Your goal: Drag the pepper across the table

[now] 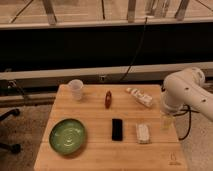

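Gripper [166,121] hangs at the end of the white arm [182,90], pointing down over the table [95,152] right by its edge on the right side of the view, approx level w/ the phone's top end. Can't tell if it's open or closed, and can't tell if it's touching the wood. It sits apart from every object on the table. Nearest thing is a small white block [143,133], just left of it and a bit toward the front.

Pepper [108,99] lies flat on the far half of the table, near mid-width, long axis running roughly front to back. It's dark red-brown, slim, shorter than the black phone [117,129], which lies nearer the front and slightly right of it; the two are close but not touching. Pepper is well apart from the gripper, nothing holding it.

Other items: white cup [75,89] upright at the far left corner, green plate [67,135] at front left, long white packet [140,96] lying at an angle at far right, btwn pepper and arm. Small dark mark [173,159] on the wood near the front right corner.

Behind the table a black cable [137,47] runs up a dark wall panel; part of a chair base [7,130] shows at far left on the floor
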